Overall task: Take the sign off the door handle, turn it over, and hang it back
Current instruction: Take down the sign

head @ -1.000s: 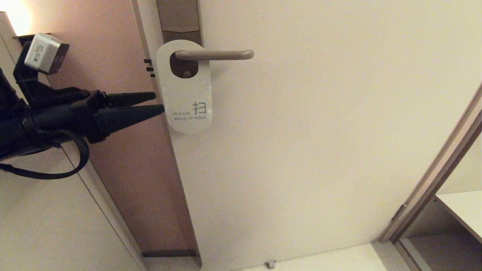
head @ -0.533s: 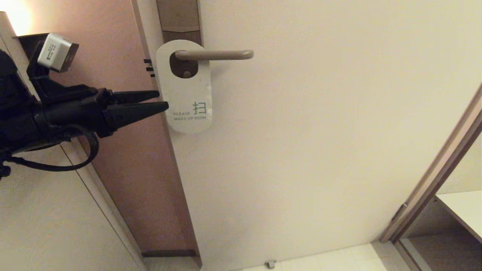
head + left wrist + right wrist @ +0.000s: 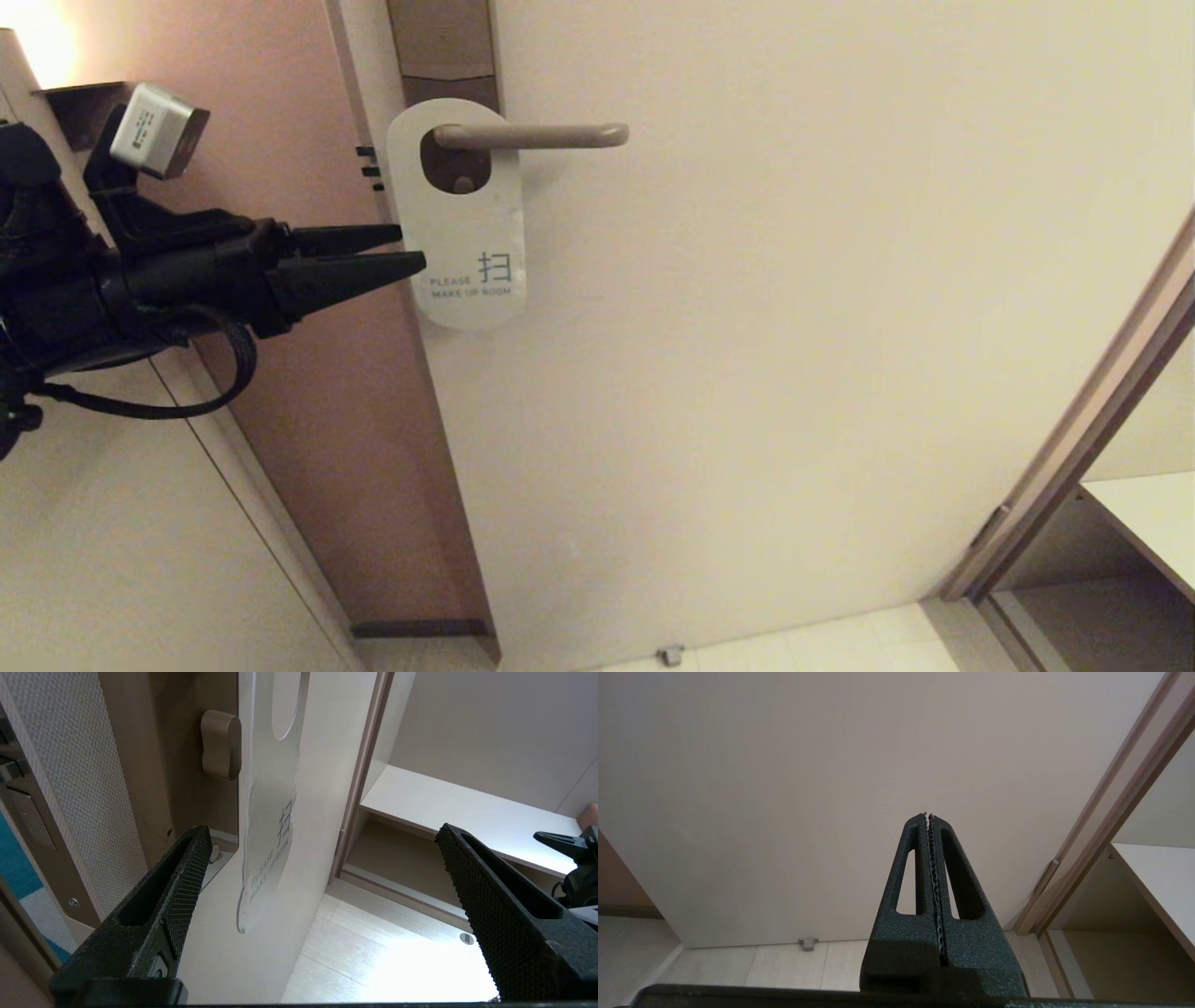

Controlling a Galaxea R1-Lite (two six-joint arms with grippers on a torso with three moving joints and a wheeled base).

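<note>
The sign (image 3: 462,243) hangs on the door handle (image 3: 532,136) with its white "MAKE UP ROOM" side facing out. The handle is a bronze-grey lever on a brown lock plate (image 3: 441,42). My left gripper (image 3: 411,250) is open at the sign's left edge, level with its lower half, its tips reaching the card's edge. In the left wrist view the sign (image 3: 271,812) stands edge-on between the open fingers (image 3: 182,882), nearer the one beside the door edge. My right gripper (image 3: 927,815) is shut and empty, low before the door, out of the head view.
The cream door (image 3: 794,327) is ajar, its edge with a latch plate (image 3: 28,816) by my left gripper. A small thumb-turn knob (image 3: 219,742) sits behind the sign. A door frame (image 3: 1074,439) and a white shelf (image 3: 1148,523) stand at the right. A doorstop (image 3: 668,655) is on the floor.
My left gripper has moved right and slightly up toward the sign's left edge, its fingers staying open. The sign and handle have not moved.
</note>
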